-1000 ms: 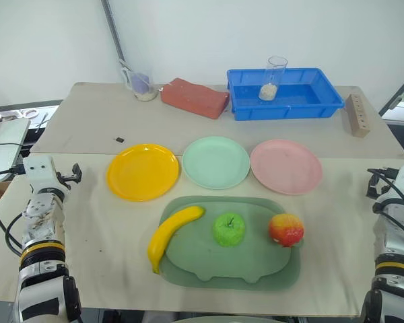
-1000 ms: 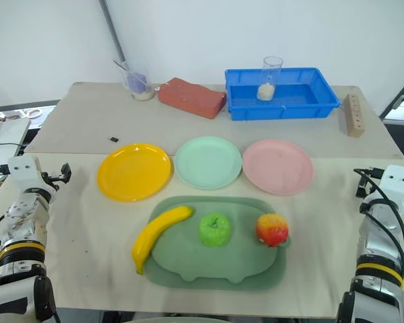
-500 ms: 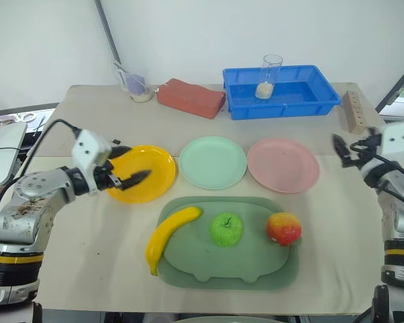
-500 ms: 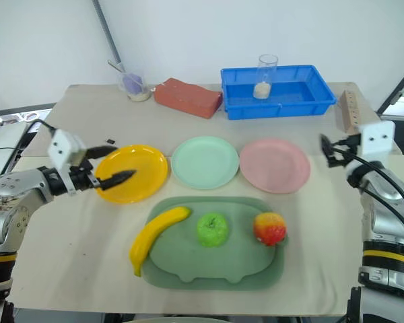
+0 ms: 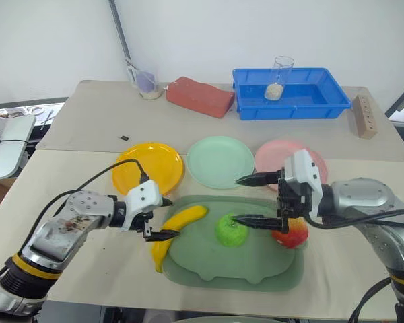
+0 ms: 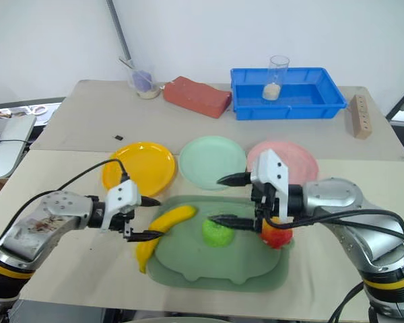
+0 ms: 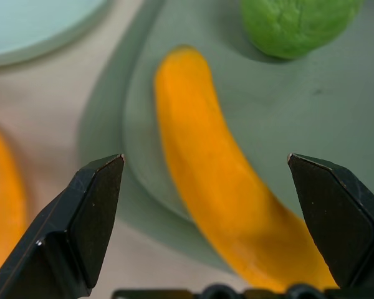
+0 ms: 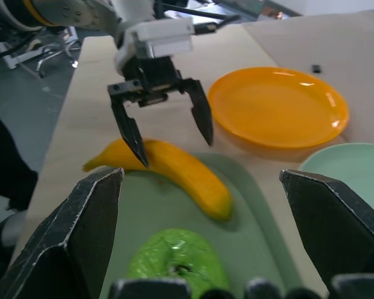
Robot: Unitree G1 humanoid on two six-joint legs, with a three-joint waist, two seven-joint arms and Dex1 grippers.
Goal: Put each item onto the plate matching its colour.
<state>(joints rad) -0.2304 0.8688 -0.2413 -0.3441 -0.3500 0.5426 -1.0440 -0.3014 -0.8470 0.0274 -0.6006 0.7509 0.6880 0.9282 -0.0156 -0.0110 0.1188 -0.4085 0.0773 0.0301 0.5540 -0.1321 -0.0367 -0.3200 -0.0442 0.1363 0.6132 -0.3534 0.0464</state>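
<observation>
The banana point(image 5: 176, 226) lies half on the tray point(image 5: 209, 272), near the yellow plate point(image 5: 148, 166). The left gripper point(image 5: 160, 217) is seen spread wide astride it, the right gripper point(image 5: 250, 200) spread above the green apple point(image 5: 230, 229). The banana's middle should be straddled squarely before the jaws are closed.

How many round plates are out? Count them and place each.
3. Yellow plate at the robot's left, mint green plate in the middle, pink plate at the right, partly behind the right gripper.
</observation>
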